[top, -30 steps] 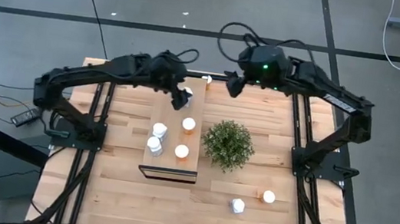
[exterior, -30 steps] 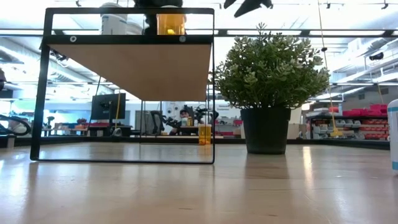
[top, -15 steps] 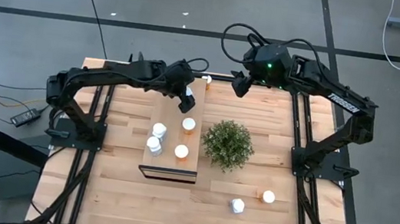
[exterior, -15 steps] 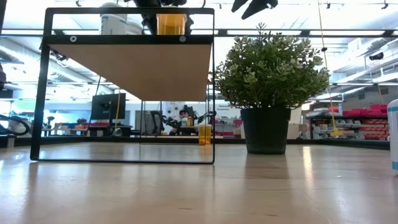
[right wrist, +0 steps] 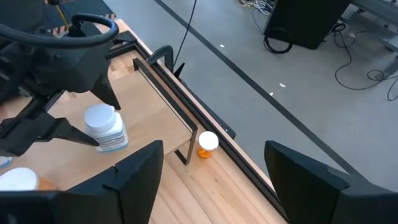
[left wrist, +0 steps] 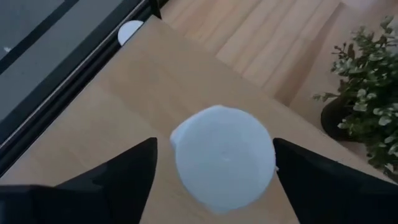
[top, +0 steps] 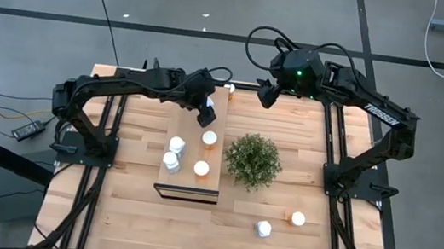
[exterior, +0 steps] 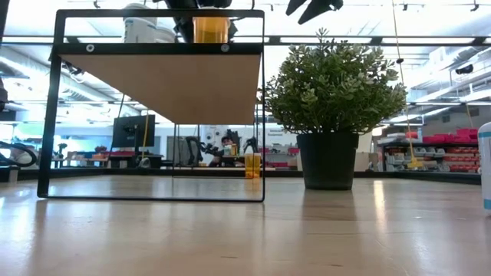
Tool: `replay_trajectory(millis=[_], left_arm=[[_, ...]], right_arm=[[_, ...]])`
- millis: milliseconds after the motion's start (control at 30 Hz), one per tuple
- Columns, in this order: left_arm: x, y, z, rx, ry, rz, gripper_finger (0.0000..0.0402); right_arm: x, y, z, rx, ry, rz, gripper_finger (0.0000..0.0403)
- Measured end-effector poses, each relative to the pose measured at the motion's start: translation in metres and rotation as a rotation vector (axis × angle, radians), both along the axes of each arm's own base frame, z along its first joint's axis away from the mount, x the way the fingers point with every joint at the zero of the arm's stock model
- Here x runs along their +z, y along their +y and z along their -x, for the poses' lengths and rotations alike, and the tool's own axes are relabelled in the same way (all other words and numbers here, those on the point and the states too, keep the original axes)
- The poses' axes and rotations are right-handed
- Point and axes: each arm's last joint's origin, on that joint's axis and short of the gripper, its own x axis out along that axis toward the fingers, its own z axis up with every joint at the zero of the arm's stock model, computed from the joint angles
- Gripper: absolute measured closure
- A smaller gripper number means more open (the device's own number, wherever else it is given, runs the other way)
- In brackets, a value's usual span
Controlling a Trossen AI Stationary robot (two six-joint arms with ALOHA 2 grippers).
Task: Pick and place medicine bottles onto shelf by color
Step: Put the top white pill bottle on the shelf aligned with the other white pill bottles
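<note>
My left gripper (top: 205, 109) is open over the far end of the light-wood shelf (top: 188, 120). Its fingers stand on either side of a white bottle (left wrist: 222, 158), which stands upright on the shelf top and also shows in the right wrist view (right wrist: 106, 127). Two white bottles (top: 173, 153) and two orange bottles (top: 205, 153) stand nearer on the shelf. One orange bottle (top: 298, 219) and one white bottle (top: 264, 228) stand on the table near the front right. Another orange bottle (right wrist: 207, 144) stands at the table's far edge. My right gripper (top: 265, 96) is open and empty above that edge. My left gripper comes at the white bottle from above, one finger on each side of its cap (left wrist: 186, 134). A gap shows beside one finger (left wrist: 134, 165). The other finger (left wrist: 292, 162) lies close against the cap's edge, and I cannot tell whether it touches.
A bushy potted plant (top: 252, 160) stands just right of the shelf. The shelf stands on a tall dark frame (exterior: 54, 115) above the tabletop. There is bare tabletop left of the shelf and along the near edge.
My left gripper has moved down over the shelf's far end, and is still moving. My right gripper has moved slightly toward the table's right edge, staying high above the far edge.
</note>
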Motion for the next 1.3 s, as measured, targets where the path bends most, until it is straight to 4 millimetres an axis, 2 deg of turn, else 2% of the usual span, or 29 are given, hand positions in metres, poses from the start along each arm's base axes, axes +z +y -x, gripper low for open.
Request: replay_trajectory(millis=[367, 567, 667, 900, 1100, 1300], left_arm=[[-0.004, 0.001, 0.007, 0.044, 0.093, -0.038, 0.0178], [-0.004, 0.011, 0.016, 0.063, 0.146, -0.036, 0.0219], [-0.004, 0.017, 0.021, 0.058, 0.177, -0.041, 0.0222], [-0.003, 0.039, 0.035, 0.076, 0.223, -0.054, 0.0203], [0.0, 0.055, 0.053, 0.06, 0.277, -0.067, 0.0213], [0.0, 0.064, 0.06, 0.045, 0.27, -0.025, 0.0203]], right_arm=[[0.0, 0.0, 0.0, -0.001, 0.0, 0.0, 0.0117], [0.0, 0.0, 0.0, -0.001, 0.0, 0.0, 0.0117], [-0.001, 0.0, 0.0, -0.001, 0.007, -0.002, 0.0117], [-0.005, 0.001, 0.003, -0.001, 0.06, -0.016, 0.0117], [-0.006, 0.001, 0.004, -0.004, 0.072, -0.024, 0.0116], [-0.006, 0.001, 0.004, -0.005, 0.073, -0.024, 0.0116]])
